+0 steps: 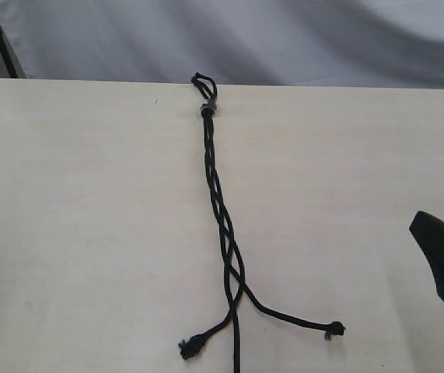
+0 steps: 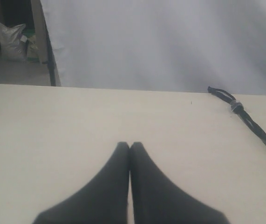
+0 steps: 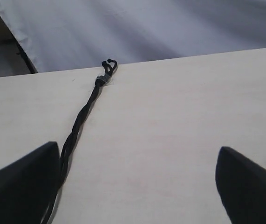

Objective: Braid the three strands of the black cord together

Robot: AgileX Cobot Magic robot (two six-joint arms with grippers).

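The black cord point(image 1: 218, 206) lies down the middle of the pale table, its small loop and greyish band point(image 1: 206, 106) at the far edge. From the band the three strands run interwoven to about point(image 1: 235, 284), then split: one knotted end lies at the left point(image 1: 188, 347), one at the right point(image 1: 333, 329), and the third runs off the near edge point(image 1: 235, 350). My right gripper point(image 3: 137, 161) is open above bare table, the cord point(image 3: 79, 123) beside one finger. One right finger tip point(image 1: 443, 256) shows in the exterior view. My left gripper point(image 2: 129, 145) is shut and empty, the cord point(image 2: 249, 119) far off.
The table's far edge point(image 1: 323, 84) meets a grey cloth backdrop point(image 1: 284, 39). A dark pole point(image 1: 0, 39) stands at the back left. In the left wrist view a pale sack point(image 2: 11, 39) lies on the floor beyond the table.
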